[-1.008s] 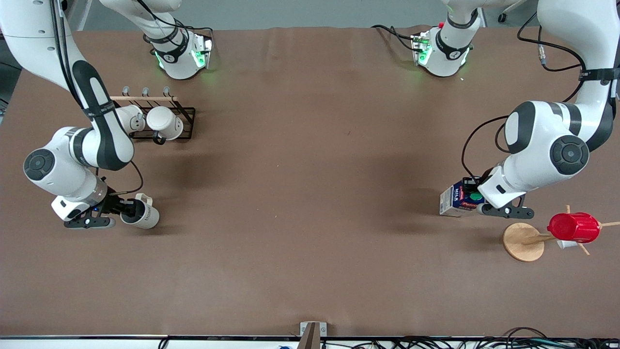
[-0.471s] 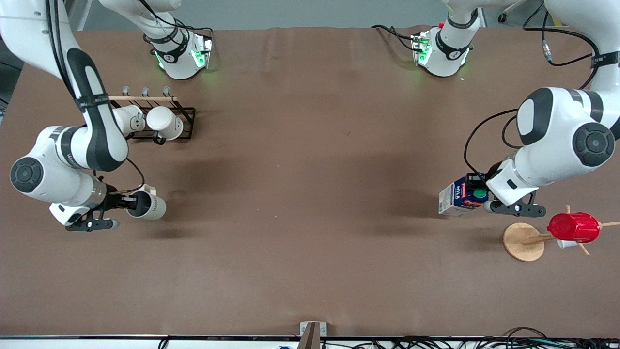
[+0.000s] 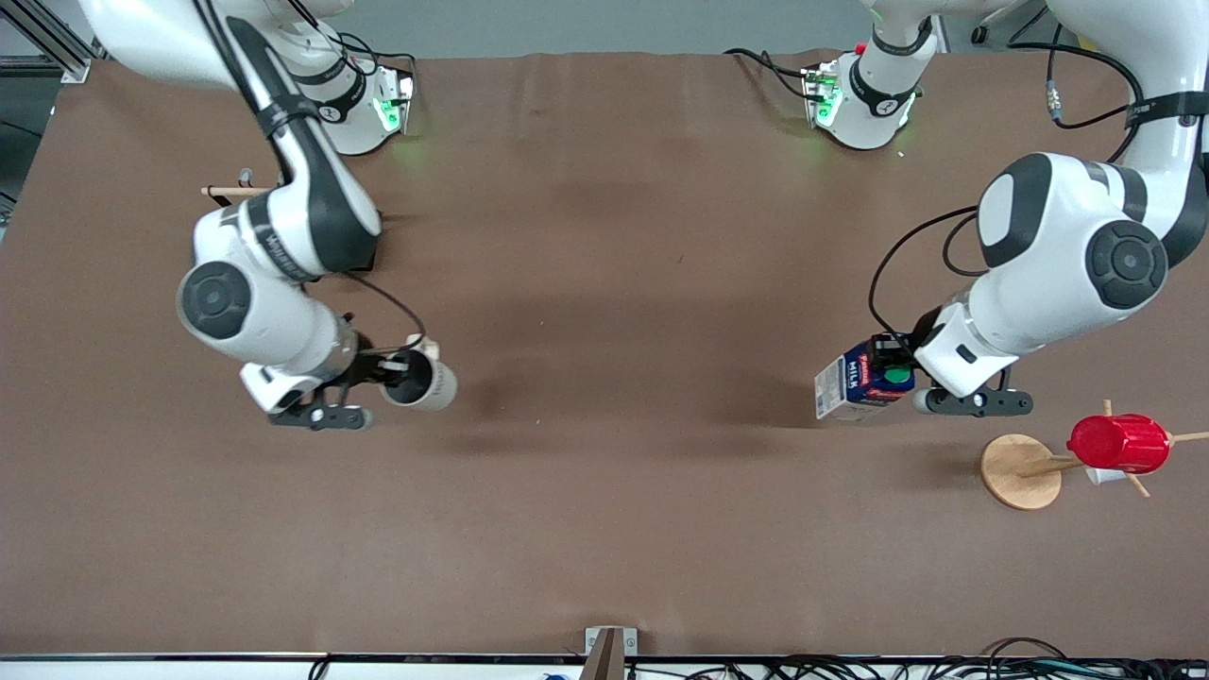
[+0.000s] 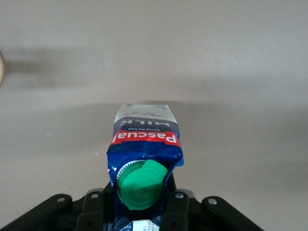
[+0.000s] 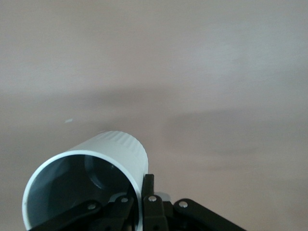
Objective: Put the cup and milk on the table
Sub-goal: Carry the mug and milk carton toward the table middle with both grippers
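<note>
My right gripper [image 3: 392, 370] is shut on the rim of the off-white cup [image 3: 420, 382] and holds it upright in the air over the brown table [image 3: 604, 453], toward the right arm's end. In the right wrist view the cup [image 5: 91, 178] shows its grey inside, with one finger inside the rim and one outside. My left gripper [image 3: 902, 368] is shut on the top of the blue milk carton [image 3: 855, 382], tilted, above the table near the left arm's end. In the left wrist view the carton [image 4: 144, 159] shows its green cap and red label between my fingers [image 4: 179, 211].
A round wooden disc [image 3: 1018, 470] with pegs carries a red ribbed cup [image 3: 1119, 442], nearer the front camera than the left gripper. A wooden rack end [image 3: 227, 191] shows under the right arm, its mugs hidden by the arm.
The right arm has swung toward the table's middle with the cup, lifting it. The left gripper has carried the milk slightly toward the middle and away from the front camera.
</note>
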You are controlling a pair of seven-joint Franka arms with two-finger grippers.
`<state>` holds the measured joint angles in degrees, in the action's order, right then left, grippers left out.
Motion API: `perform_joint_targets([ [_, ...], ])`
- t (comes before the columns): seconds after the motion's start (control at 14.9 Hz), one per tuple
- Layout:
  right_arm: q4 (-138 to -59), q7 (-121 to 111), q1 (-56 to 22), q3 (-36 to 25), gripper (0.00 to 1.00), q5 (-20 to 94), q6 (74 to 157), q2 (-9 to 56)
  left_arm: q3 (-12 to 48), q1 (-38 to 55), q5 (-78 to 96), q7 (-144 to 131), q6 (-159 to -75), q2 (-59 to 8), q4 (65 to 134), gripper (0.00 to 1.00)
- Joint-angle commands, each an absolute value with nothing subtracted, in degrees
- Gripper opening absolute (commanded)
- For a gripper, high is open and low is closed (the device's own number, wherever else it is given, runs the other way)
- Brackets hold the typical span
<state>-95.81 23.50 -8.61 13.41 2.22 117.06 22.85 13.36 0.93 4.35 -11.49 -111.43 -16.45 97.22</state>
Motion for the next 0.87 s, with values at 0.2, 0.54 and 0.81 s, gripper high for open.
perform_joint_targets([
  [0.2, -94.6, 48.8, -17.7, 17.7, 0.0, -7.8, 123.9, 29.3, 13.7, 5.5, 4.7, -20.3, -110.3, -19.6, 93.7, 0.38],
  [0.54, -92.4, 60.2, -22.6, 20.3, 0.0, -13.8, 130.3, 35.8, 13.7, 8.7, 4.4, -26.7, -110.7, -22.4, 91.6, 0.38],
  [0.81, -91.1, 65.6, -25.2, 20.4, 0.01, -20.5, 131.7, 39.1, 13.7, 11.9, 4.5, -30.9, -110.8, -25.7, 89.0, 0.38],
])
